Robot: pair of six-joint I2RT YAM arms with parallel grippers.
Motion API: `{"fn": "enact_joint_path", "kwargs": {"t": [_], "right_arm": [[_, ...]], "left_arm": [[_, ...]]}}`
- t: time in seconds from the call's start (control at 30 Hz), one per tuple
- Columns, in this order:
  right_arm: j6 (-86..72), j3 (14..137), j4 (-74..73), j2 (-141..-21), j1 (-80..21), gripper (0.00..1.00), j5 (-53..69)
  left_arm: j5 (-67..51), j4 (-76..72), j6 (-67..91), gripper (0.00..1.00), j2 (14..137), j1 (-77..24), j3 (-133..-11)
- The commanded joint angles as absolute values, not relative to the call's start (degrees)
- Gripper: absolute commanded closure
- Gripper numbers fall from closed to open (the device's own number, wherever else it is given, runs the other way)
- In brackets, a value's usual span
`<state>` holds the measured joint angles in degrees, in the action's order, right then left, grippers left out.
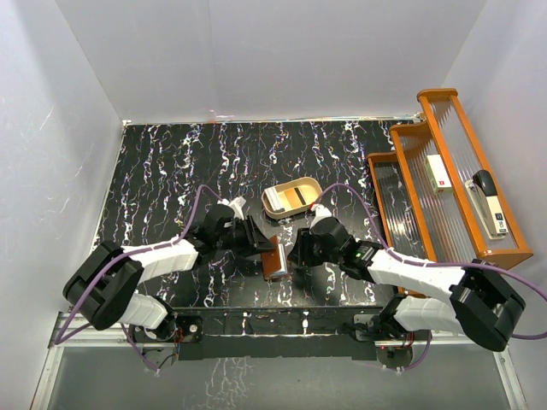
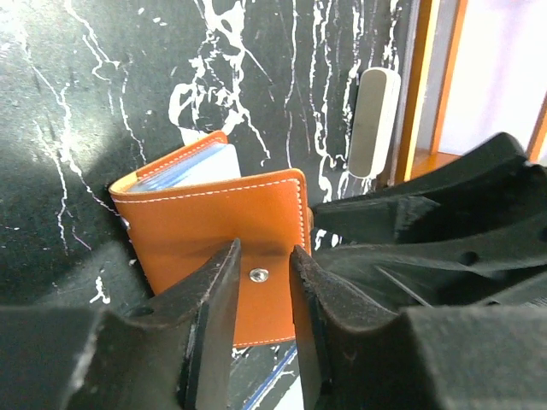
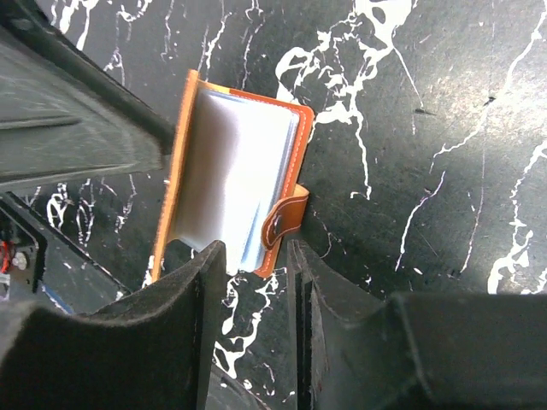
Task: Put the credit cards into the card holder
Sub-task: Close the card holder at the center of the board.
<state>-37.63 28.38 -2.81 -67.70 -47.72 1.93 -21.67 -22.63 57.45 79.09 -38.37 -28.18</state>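
Small brown leather wallet (image 1: 275, 260) between the left hand (image 2: 263, 256) and the right hand (image 3: 254, 249), at the near middle of the black white-veined bench (image 1: 154, 171)

The wallet is partly open, its pale clear sleeves (image 3: 235, 171) showing on the side that faces the right hand, and its closure strap (image 3: 286, 220) curls off the cover's edge. The left hand is at the closed cover with its fingers (image 2: 209, 316) set narrow and the metal snap stud (image 2: 258, 274) showing in the gap; whether they pinch the leather cannot be told. The right hand's fingers stand a little apart, with bare bench showing between them. Their tips are at the wallet's edge beside the strap, gripping nothing. Just beyond the wallet lies a tan oval tray (image 1: 291, 183), and an orange tiered rack (image 1: 438, 92) stands at the bench's right side
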Motion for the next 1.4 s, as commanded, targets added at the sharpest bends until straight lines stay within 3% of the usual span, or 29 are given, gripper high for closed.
{"fn": "enact_joint_path", "kwargs": {"t": [0.0, 0.1, 0.17, 0.27, 0.53, 0.7, 0.97, 1.37], "right_arm": [[-40.3, 29.8, -0.7, -65.3, -47.8, 0.66, 0.5], [-41.1, 29.8, -0.6, -65.1, -47.8, 0.64, 0.4], [-42.0, 29.6, -0.1, -64.9, -47.9, 0.62, 0.6], [-43.1, 29.2, 0.9, -64.5, -47.8, 0.61, 0.8], [-44.3, 29.4, 2.2, -65.3, -47.8, 0.53, 1.2], [-45.2, 28.6, 3.2, -66.5, -47.9, 0.45, 0.8], [-45.4, 28.6, 4.9, -68.7, -47.8, 0.39, 2.2], [-46.3, 27.8, 8.2, -71.0, -47.8, 0.53, 5.2]], "left_arm": [[-20.6, -17.5, 54.5, 0.72, 80.3, -38.6, -30.7], [-21.1, -17.4, 54.4, 0.53, 80.7, -38.7, -31.2], [-21.7, -17.7, 54.4, 0.50, 81.0, -38.7, -31.3], [-22.9, -18.4, 54.4, 0.65, 82.6, -38.7, -31.6], [-22.1, -14.1, 53.8, 0.88, 86.5, -38.7, -33.4], [-21.3, -12.6, 53.6, 0.89, 88.0, -38.8, -33.4], [-20.7, -12.2, 54.1, 0.84, 89.7, -39.1, -33.0], [-20.0, -13.9, 55.7, 0.86, 88.7, -39.4, -31.2]]}}
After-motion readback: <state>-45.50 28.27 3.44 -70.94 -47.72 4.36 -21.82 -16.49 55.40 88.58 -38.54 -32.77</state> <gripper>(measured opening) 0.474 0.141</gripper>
